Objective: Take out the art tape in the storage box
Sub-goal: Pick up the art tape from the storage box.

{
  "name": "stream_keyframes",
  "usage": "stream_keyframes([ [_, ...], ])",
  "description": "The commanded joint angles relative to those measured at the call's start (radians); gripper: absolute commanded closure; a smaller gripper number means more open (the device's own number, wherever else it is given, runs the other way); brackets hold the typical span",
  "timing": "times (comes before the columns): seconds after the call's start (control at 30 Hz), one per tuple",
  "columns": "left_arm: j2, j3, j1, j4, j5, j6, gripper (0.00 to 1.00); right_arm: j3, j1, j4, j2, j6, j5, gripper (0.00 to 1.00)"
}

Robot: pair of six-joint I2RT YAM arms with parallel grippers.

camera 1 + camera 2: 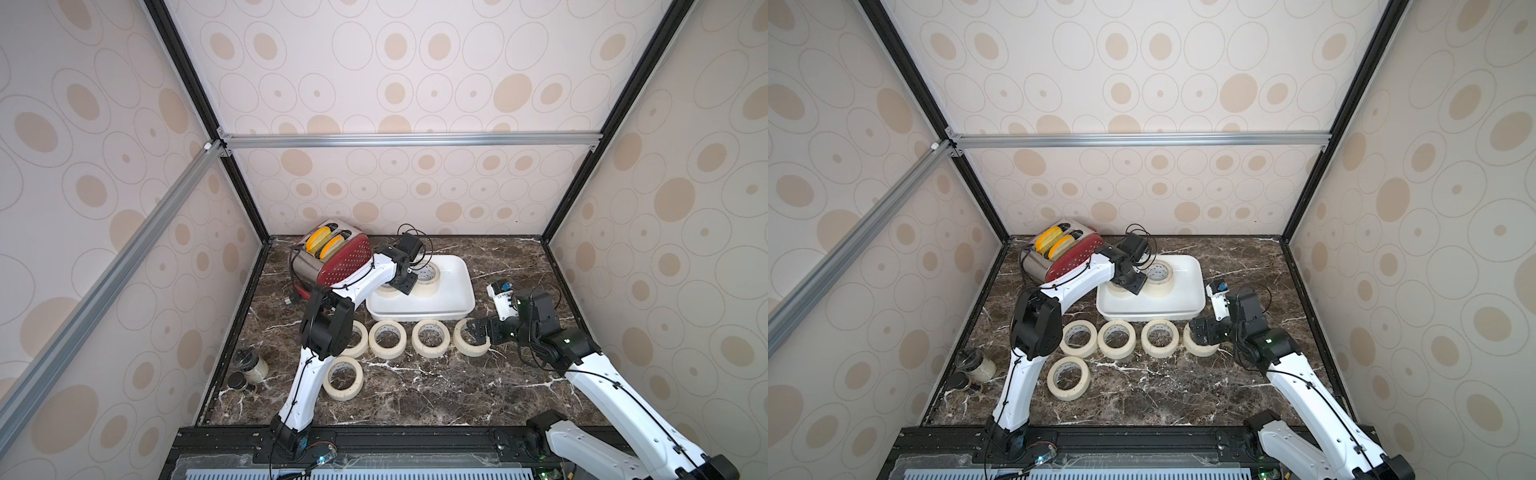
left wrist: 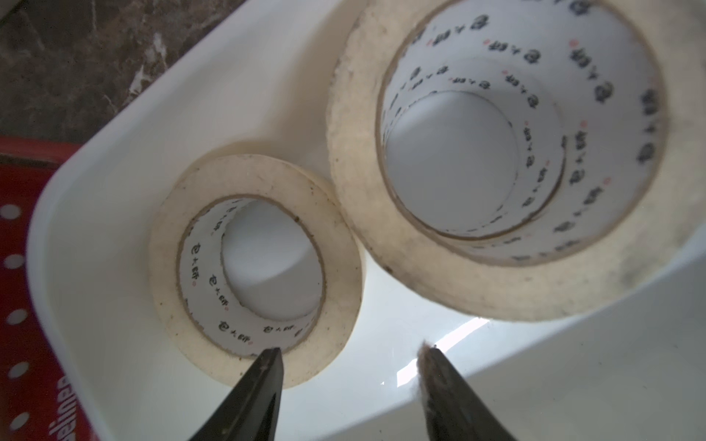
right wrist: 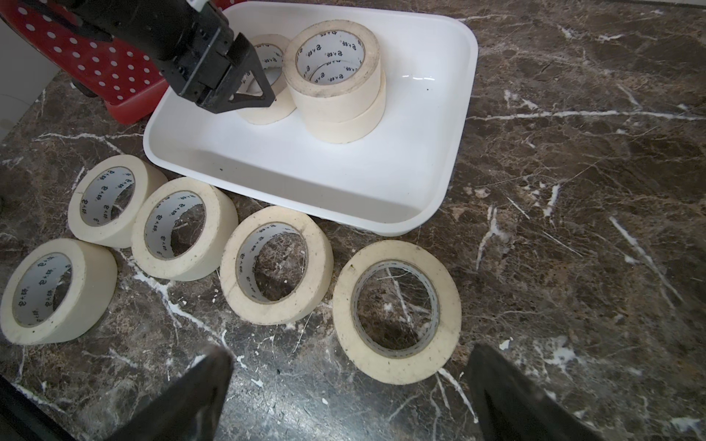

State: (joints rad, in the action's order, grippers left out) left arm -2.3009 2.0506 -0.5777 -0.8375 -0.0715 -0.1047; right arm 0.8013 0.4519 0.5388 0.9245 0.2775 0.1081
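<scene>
Lower middle in a top view, five art tape rolls (image 1: 388, 338) lie flat on the surface (image 1: 415, 395), holes up. Your left end effector (image 2: 350, 349) hangs open, its tips straddling the wall of a single roll (image 2: 342, 275) in the storage box (image 1: 465, 291). The right wrist view shows a stack of two (image 3: 332, 103) beside it, where the top views show one ring. Your right end effector (image 3: 349, 353) gapes empty.

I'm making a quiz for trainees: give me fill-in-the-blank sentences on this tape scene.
The storage box holds ___ tape rolls. On the marble table lie ___ more rolls. The left gripper is over the box; the right gripper hovers over the ___.
Missing: three; five; table.
</scene>
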Motion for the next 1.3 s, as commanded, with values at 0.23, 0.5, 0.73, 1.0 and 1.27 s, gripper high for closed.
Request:
stream_keyframes([
  [0.23, -0.130, 0.110, 0.036, -0.040, 0.060, 0.015, 0.52, -0.011, -0.008, 0.015, -0.006, -0.001, -0.019, 0.00],
  [0.5, -0.144, 0.105, 0.037, -0.040, 0.074, 0.016, 0.69, -0.011, -0.010, 0.015, -0.002, -0.001, -0.017, 0.00],
  [0.73, -0.124, 0.097, 0.039, -0.039, 0.080, 0.009, 0.77, -0.011, -0.010, 0.015, -0.004, 0.000, -0.019, 0.00],
  [1.0, -0.034, 0.029, 0.037, 0.000, 0.081, -0.018, 0.80, -0.014, -0.010, 0.017, -0.006, 0.003, -0.022, 0.00],
  [1.27, 0.094, -0.083, 0.038, 0.050, 0.072, -0.047, 0.80, -0.018, -0.010, 0.016, -0.007, 0.006, -0.020, 0.00],
])
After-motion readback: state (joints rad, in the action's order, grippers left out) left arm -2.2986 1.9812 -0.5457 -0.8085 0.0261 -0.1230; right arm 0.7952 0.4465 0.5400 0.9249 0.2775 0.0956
